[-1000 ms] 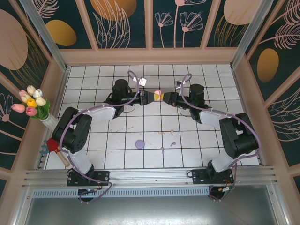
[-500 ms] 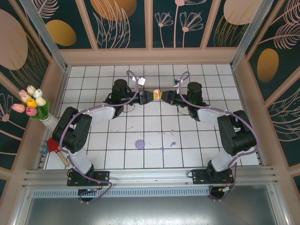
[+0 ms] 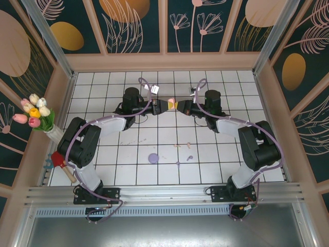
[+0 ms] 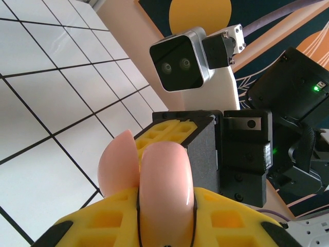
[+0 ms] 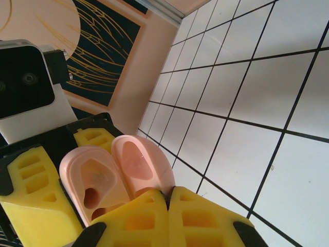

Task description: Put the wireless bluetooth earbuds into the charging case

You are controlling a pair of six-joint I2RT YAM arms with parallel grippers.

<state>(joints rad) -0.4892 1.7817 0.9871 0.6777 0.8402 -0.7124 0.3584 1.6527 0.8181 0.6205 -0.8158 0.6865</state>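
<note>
The pink charging case (image 3: 171, 101) hangs above the back middle of the table, hinged open. My left gripper (image 3: 165, 105) is shut on its body (image 4: 164, 185). My right gripper (image 3: 181, 106) is shut on the rim of the lid (image 5: 139, 162). The body's hollows (image 5: 95, 185) look bare. In the left wrist view my left gripper (image 4: 167, 208) clamps the case, with the lid (image 4: 117, 164) tilted off to the left. My right gripper (image 5: 168, 198) has its yellow pads pressed together on the lid's edge. Two pale pink earbuds (image 3: 177, 145) and two purple earbuds (image 3: 178, 164) lie on the tiles nearer the arms.
A round purple disc (image 3: 153, 158) lies on the tiles left of the earbuds. A vase of tulips (image 3: 35, 116) and a red tool (image 3: 59, 159) stand at the left wall. Patterned walls close in the tiled floor (image 3: 128, 149).
My right gripper has shut on the lid's edge. The left gripper has kept its hold on the case and has not moved.
</note>
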